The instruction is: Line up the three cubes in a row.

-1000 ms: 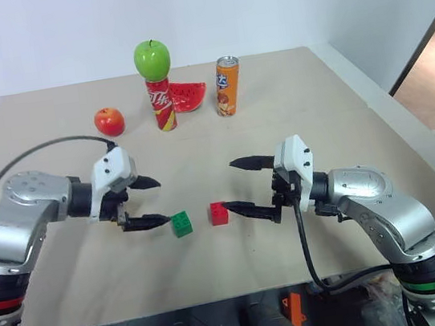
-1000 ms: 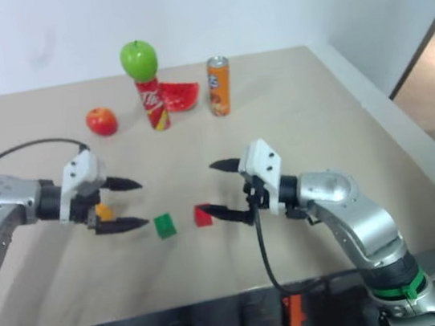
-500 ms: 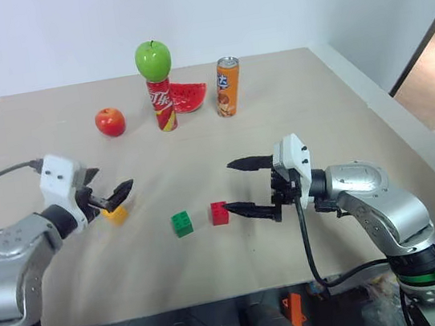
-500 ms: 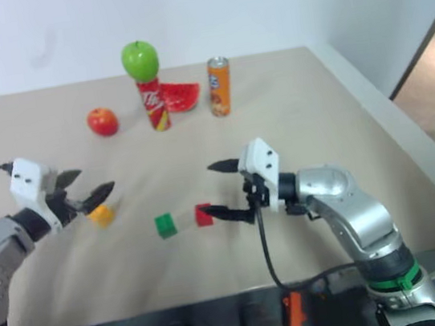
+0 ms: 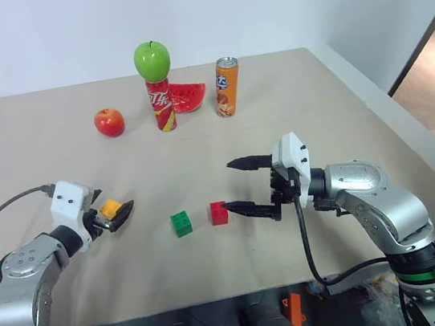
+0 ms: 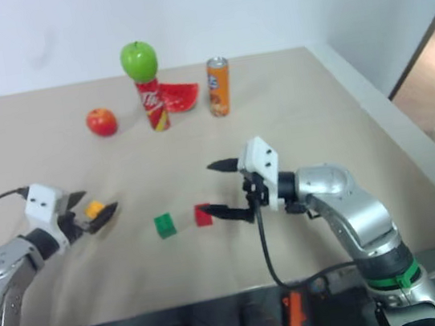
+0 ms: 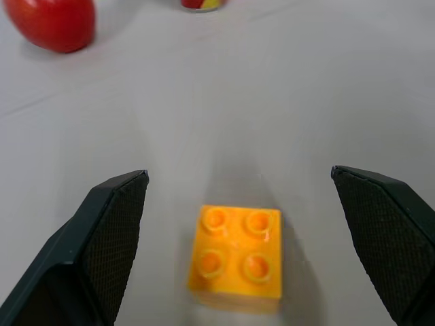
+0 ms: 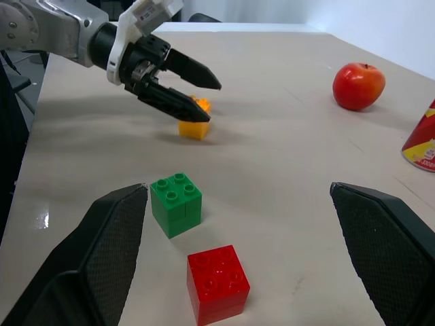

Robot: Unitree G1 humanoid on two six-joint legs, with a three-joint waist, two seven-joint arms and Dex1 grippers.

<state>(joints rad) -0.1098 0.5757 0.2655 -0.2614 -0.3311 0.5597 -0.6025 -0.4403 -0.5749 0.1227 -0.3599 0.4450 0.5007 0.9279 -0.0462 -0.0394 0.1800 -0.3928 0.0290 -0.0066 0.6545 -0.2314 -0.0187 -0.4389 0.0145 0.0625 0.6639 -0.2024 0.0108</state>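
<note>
The yellow-orange cube [image 7: 238, 261] lies on the table between the fingers of my open left gripper [image 5: 121, 214], apart from both. That gripper sits low at the left of the table. The green cube [image 5: 181, 223] and the red cube [image 5: 219, 212] stand side by side in the middle, a small gap between them. Just right of the red cube my right gripper [image 5: 229, 186] hangs open and points left, its lower finger tip close beside the cube. The right wrist view shows the green cube [image 8: 175, 204], the red cube [image 8: 217, 284] and, farther off, the yellow-orange cube [image 8: 194, 127].
At the back stand a red can [image 5: 161, 104] with a green apple [image 5: 152, 59] on top, a watermelon slice [image 5: 188, 95] and an orange can [image 5: 227, 87]. A red apple [image 5: 110, 122] lies to their left. The table's front edge [image 5: 220, 296] runs near my arms.
My left gripper has drawn away from the green cube, moving left and down until its open fingers straddle the yellow-orange cube. The right arm and the cubes have stayed in place.
</note>
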